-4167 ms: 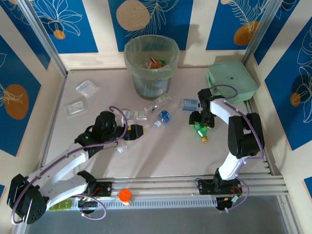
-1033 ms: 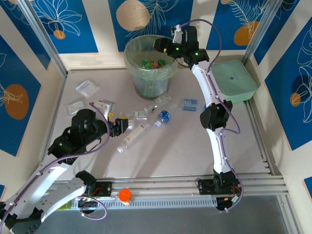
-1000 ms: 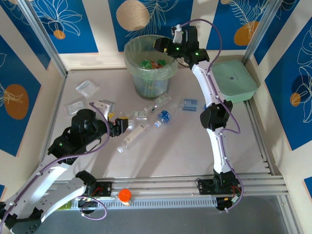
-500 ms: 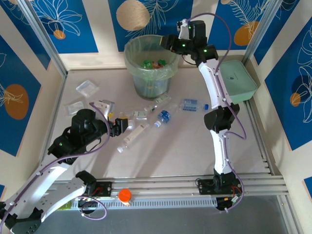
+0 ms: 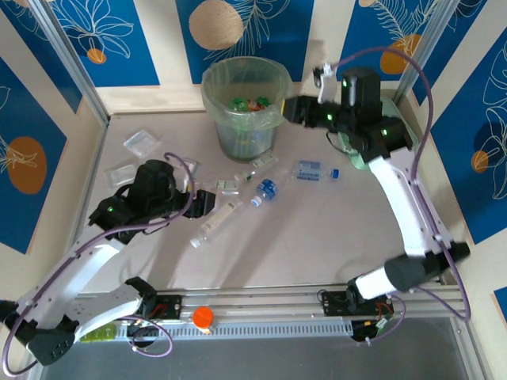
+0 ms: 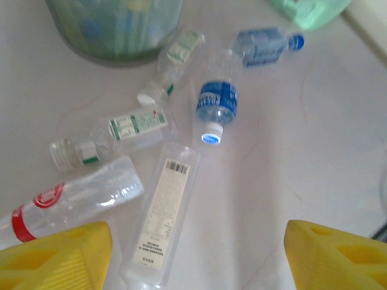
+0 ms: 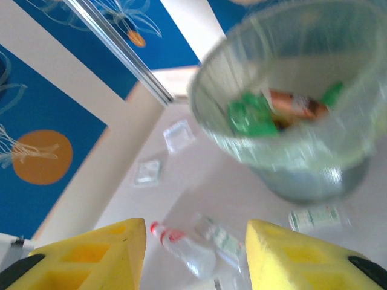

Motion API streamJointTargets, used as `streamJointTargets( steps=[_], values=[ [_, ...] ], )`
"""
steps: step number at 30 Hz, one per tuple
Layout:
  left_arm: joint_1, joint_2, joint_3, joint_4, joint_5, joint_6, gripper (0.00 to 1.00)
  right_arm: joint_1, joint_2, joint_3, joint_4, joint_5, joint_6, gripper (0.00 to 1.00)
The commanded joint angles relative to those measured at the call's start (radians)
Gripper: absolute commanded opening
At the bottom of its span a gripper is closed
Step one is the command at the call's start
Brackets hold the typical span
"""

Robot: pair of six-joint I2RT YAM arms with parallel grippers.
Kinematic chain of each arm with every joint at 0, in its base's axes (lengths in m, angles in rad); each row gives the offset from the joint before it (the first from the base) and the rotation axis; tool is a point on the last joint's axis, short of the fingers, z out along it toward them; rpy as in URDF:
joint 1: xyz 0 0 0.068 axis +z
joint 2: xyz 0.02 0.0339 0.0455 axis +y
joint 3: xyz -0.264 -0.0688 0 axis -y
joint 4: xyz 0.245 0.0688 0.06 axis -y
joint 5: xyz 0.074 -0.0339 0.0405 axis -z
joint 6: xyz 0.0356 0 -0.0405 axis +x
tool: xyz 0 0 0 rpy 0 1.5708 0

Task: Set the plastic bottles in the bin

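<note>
The bin [image 5: 244, 87], round and pale green with a bag liner, stands at the back and holds green and brown bottles [image 7: 251, 115]. Several plastic bottles lie on the table in front of it: a blue-labelled one [image 5: 313, 170], a blue-capped one [image 5: 265, 190] and a long clear one with a white label [image 5: 218, 222]. My left gripper [image 5: 207, 202] hovers open just left of that long bottle [image 6: 160, 220], beside a red-labelled bottle [image 6: 72, 199]. My right gripper [image 5: 291, 111] hangs beside the bin's right rim, its fingers [image 7: 91, 254] apart with nothing between them.
A mint green square box [image 5: 392, 138] sits at the back right, partly under my right arm. Two flat clear trays [image 5: 141, 142] [image 5: 123, 172] lie at the left. An orange cap-like thing [image 5: 203, 317] rests on the front rail. Walls close in on three sides.
My right arm has swung up from the table to the bin's right side. My left gripper has edged a little closer to the bottles.
</note>
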Motion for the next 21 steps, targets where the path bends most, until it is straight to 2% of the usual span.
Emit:
streamJointTargets(
  steps=[1,5,11,21],
  values=[
    [-0.081,0.106,0.083,-0.09,-0.019,0.02,0.75,0.004,-0.151,-0.227,0.039,0.098,0.008,0.48],
    [-0.173,0.289,0.175,-0.076,-0.078,0.032,0.75,-0.027,-0.359,-0.513,0.067,0.129,0.058,0.5],
    [-0.209,0.576,0.351,-0.033,-0.115,0.053,0.76,-0.044,-0.582,-0.786,0.069,0.162,0.116,0.53],
    [-0.214,0.976,0.703,-0.097,-0.112,0.087,0.74,-0.113,-0.825,-0.937,0.001,0.188,0.187,0.58]
  ],
)
